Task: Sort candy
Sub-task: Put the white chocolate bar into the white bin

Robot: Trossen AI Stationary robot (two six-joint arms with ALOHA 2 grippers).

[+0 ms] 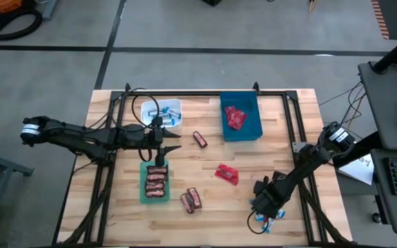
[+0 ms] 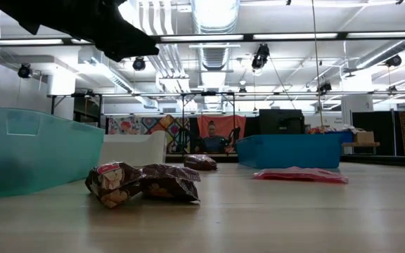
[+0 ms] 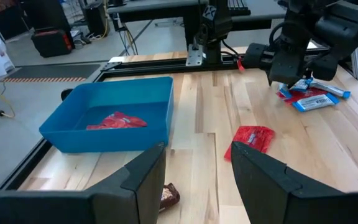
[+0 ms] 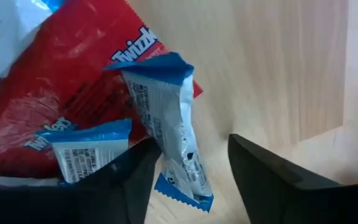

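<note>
My right gripper [image 4: 188,177] hangs near the table's front right corner [image 1: 264,207], pointing down, open over a small heap of candy: red packets [image 4: 61,81] and blue-and-white bars. One blue-and-white bar [image 4: 169,137] lies on a red packet with its near end between the fingers. My left gripper [image 1: 167,148] stands open and bare [image 3: 197,180] over the far edge of the green bin [image 1: 143,196], which holds several dark brown bars [image 1: 156,182]. The white bin [image 1: 174,107] holds blue-and-white bars, and the blue bin [image 1: 250,131] holds red packets [image 1: 235,117]. My right gripper comes down from above with one finger [image 4: 135,174] right beside the long side of the blue-and-white bar [image 4: 166,155], near its lower end. Whether that finger touches the bar I cannot tell. The other finger [image 4: 266,174] stands apart from it over bare wood.
Loose on the table lie a brown bar [image 1: 200,139] between the white and blue bins, red packets [image 1: 227,173] at mid-table, and two brown bars [image 1: 191,200] right of the green bin. A black frame [image 1: 281,93] runs round the table's edges.
</note>
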